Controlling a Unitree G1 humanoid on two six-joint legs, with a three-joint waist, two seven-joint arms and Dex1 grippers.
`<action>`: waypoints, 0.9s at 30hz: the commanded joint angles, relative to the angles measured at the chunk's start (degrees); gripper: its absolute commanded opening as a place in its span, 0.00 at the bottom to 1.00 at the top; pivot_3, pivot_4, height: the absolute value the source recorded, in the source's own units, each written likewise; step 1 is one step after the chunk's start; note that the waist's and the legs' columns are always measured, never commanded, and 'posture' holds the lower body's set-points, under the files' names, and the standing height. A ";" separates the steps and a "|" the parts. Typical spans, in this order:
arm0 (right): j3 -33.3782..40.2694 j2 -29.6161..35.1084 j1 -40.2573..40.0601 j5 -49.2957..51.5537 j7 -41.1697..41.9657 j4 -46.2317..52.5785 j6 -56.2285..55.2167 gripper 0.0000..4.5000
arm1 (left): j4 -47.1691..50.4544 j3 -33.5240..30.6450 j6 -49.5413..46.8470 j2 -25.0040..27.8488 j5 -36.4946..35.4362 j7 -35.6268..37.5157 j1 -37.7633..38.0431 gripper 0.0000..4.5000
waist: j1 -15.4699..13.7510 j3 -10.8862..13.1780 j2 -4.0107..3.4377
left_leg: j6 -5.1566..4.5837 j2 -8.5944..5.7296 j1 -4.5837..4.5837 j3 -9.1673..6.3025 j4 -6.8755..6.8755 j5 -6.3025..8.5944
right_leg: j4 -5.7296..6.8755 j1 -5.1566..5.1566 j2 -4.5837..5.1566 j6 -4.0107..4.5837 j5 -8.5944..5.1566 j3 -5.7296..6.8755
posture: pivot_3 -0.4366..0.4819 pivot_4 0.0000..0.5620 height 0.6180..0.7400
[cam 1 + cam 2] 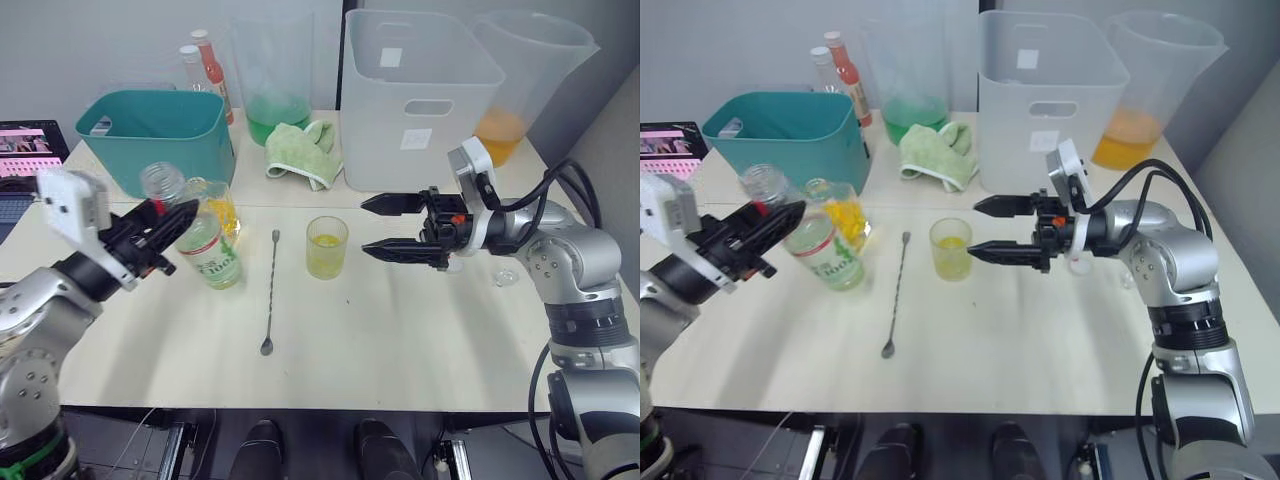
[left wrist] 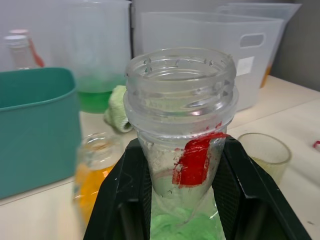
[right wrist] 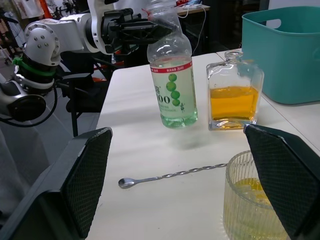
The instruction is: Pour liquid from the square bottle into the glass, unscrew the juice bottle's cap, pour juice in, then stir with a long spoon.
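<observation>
While your left gripper pinches the juice bottle by its red-banded neck, its threaded mouth stands uncapped, the bottle tilted just above the table. Beside it sits the faceted square bottle, amber inside. Your right gripper is spread wide beside the ribbed glass. The twisted long spoon lies flat between them.

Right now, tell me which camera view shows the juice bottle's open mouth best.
The left wrist view: the juice bottle shows its uncapped threaded mouth close up, with the left gripper clamped below the neck. Both eye views show it small; the right wrist view cuts its mouth off.
</observation>
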State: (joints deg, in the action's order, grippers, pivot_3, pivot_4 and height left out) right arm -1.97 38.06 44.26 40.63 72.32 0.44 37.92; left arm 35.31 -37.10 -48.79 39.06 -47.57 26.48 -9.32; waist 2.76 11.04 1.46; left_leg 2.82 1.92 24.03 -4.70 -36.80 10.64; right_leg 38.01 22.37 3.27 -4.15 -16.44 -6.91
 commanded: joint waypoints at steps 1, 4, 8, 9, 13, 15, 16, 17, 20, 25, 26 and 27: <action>0.70 0.31 1.12 0.27 1.10 1.18 0.26 0.99 | -0.47 -6.46 2.88 1.53 -1.04 1.48 3.22 0.28 | -0.01 0.00 0.00 | 0.00 0.00 -0.01 0.02 0.00 0.00 | -0.01 0.00 0.01 0.00 0.00 0.00 | 0.48 0.27 1.00; 0.68 0.25 1.29 0.33 1.32 1.42 0.65 0.99 | -4.11 -10.70 4.34 1.58 -2.21 2.27 4.74 0.28 | -0.04 0.00 0.00 | 0.00 0.02 -0.01 0.01 0.00 0.00 | -0.01 0.02 -0.01 0.01 0.00 0.00 | 0.48 0.27 1.00; 1.24 0.37 0.82 1.30 1.01 3.30 2.19 0.99 | -10.57 -11.76 7.89 3.05 0.14 2.22 3.43 0.28 | -0.22 0.00 0.00 | 0.00 0.01 0.00 0.01 0.00 0.00 | -0.03 0.01 -0.01 0.01 0.00 0.01 | 0.48 0.27 1.00; 1.48 0.52 0.59 1.65 0.87 3.95 2.67 0.99 | -12.31 -11.15 9.01 3.65 1.22 1.81 2.57 0.28 | -0.25 0.00 0.00 | 0.00 0.01 0.00 0.01 0.00 0.00 | -0.03 0.01 0.00 0.01 0.00 0.01 | 0.48 0.27 1.00; 3.07 1.72 -1.31 2.91 -0.94 7.80 4.69 0.99 | -22.10 -4.64 15.32 5.58 7.05 2.20 -4.85 0.28 | -0.59 0.00 0.03 | 0.01 0.02 0.02 0.00 0.00 0.00 | -0.05 0.02 -0.02 0.01 0.00 0.03 | 0.48 0.27 1.00; 4.15 2.50 -2.57 2.90 -2.54 9.62 5.20 0.99 | -27.34 -0.68 19.38 5.74 10.76 2.85 -8.78 0.28 | -0.65 0.00 0.05 | 0.01 0.00 0.03 0.01 0.00 0.00 | -0.12 0.01 0.00 0.01 0.00 0.03 | 0.48 0.27 1.00; 4.72 2.75 -3.21 2.83 -3.41 10.45 5.32 0.99 | -29.63 0.60 20.72 5.57 11.74 3.26 -10.36 0.28 | -0.50 -0.01 0.05 | 0.02 -0.01 0.03 0.01 0.00 -0.01 | -0.12 -0.02 0.00 0.01 0.00 0.04 | 0.48 0.27 1.00; 5.10 2.89 -3.72 2.80 -4.00 11.07 5.39 0.99 | -31.12 1.31 21.65 5.38 12.31 3.61 -11.29 0.28 | -0.43 -0.01 0.05 | 0.02 0.00 0.05 0.03 0.00 -0.01 | -0.18 0.00 0.00 0.01 0.01 0.03 | 0.48 0.27 1.00; 6.96 3.56 -5.26 2.16 -7.27 13.03 5.51 0.99 | -38.25 4.31 25.45 4.95 14.81 4.30 -16.04 0.28 | -0.28 -0.01 0.05 | 0.02 0.00 0.10 0.02 0.04 -0.01 | -0.16 0.06 0.01 0.01 0.01 0.03 | 0.48 0.27 1.00; 9.74 4.97 -7.48 2.35 -11.50 15.66 5.94 0.99 | -48.52 9.26 31.66 4.46 18.99 6.58 -22.75 0.28 | -0.11 0.00 0.06 | 0.01 0.02 0.23 0.03 0.08 -0.01 | -0.01 0.32 0.00 0.02 0.02 0.02 | 0.48 0.27 1.00; 10.43 5.19 -7.94 2.47 -12.23 16.15 5.91 0.99 | -50.30 10.01 32.61 4.24 19.60 6.85 -23.96 0.28 | -0.10 0.00 0.06 | 0.01 0.01 0.24 0.02 0.08 -0.01 | 0.00 0.32 0.00 0.02 0.02 0.03 | 0.48 0.27 1.00; 11.21 5.50 -8.51 2.53 -13.17 16.83 6.04 0.99 | -52.72 10.83 33.58 4.08 20.39 7.11 -25.29 0.28 | -0.17 0.00 0.06 | 0.01 0.01 0.25 0.02 0.08 -0.01 | -0.01 0.33 0.00 0.02 0.02 0.03 | 0.48 0.27 1.00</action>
State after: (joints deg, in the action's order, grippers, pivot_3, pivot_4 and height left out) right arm 6.33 42.59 35.86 41.85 60.49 14.81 44.01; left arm -16.08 -26.20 -18.33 42.70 -28.28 32.88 -32.51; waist 2.59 11.04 1.52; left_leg 2.84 1.92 24.28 -4.68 -36.71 10.63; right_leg 38.00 22.69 3.28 -4.13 -16.42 -6.88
